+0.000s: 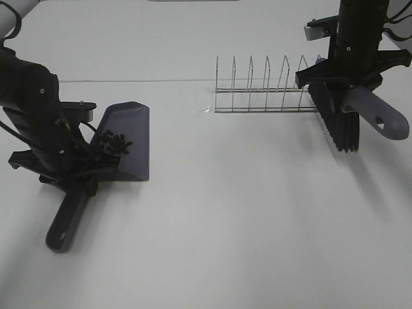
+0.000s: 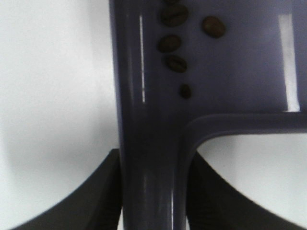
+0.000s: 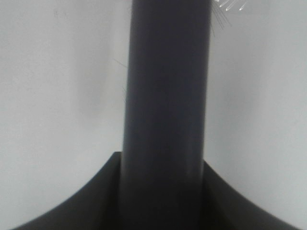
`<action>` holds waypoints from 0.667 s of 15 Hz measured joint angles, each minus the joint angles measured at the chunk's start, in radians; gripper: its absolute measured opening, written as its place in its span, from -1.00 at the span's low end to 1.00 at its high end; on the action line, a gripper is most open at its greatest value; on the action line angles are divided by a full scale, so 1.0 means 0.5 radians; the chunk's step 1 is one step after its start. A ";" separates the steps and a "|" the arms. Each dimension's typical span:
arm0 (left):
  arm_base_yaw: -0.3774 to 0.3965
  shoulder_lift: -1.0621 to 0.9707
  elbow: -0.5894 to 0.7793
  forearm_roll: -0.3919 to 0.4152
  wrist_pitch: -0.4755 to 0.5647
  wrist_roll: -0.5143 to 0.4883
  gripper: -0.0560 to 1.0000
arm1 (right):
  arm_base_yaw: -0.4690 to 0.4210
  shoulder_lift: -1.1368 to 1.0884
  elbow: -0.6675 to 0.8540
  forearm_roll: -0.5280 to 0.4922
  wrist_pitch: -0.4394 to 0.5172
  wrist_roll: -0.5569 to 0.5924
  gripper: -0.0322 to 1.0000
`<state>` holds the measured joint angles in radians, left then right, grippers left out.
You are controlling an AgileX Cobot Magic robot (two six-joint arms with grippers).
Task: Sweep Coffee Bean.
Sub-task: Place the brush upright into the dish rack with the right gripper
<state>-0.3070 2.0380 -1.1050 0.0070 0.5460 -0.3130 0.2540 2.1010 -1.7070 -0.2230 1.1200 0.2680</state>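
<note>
The dark grey-purple dustpan (image 1: 132, 138) lies on the white table at the left, its handle (image 1: 66, 219) pointing toward the front. The coffee beans (image 1: 114, 143) sit in a small cluster inside the pan near its back wall; several show in the left wrist view (image 2: 172, 43). My left gripper (image 1: 72, 181) is shut on the dustpan handle (image 2: 148, 167). My right gripper (image 1: 347, 87) is shut on the brush handle (image 1: 378, 117), holding the brush above the table at the far right with its black bristles (image 1: 339, 127) hanging down. The right wrist view shows the handle (image 3: 165, 96) between the fingers (image 3: 86, 206).
A wire dish rack (image 1: 264, 90) stands at the back, just left of the brush. The white table (image 1: 244, 225) spreads between the dustpan and the brush.
</note>
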 joint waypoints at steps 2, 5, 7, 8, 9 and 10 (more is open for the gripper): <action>0.000 0.000 0.000 0.000 0.000 0.000 -0.20 | 0.000 0.012 -0.006 -0.004 -0.046 0.002 -0.25; 0.000 0.000 0.000 0.000 0.000 0.000 -0.20 | -0.002 0.108 -0.084 -0.022 -0.004 0.010 -0.25; 0.000 0.000 0.000 0.000 0.000 0.000 -0.20 | -0.002 0.160 -0.144 -0.034 0.010 0.012 -0.25; 0.000 0.000 0.000 0.000 0.000 0.000 -0.20 | -0.002 0.194 -0.192 -0.038 0.022 0.012 -0.25; 0.000 0.000 0.000 0.000 0.000 0.000 -0.20 | -0.002 0.222 -0.236 -0.042 0.036 0.012 -0.25; 0.000 0.000 0.000 0.000 0.000 0.000 -0.20 | -0.002 0.246 -0.282 -0.046 0.050 0.012 -0.25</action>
<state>-0.3070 2.0380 -1.1050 0.0070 0.5460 -0.3130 0.2530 2.2240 -1.8480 -0.2460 1.1450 0.2740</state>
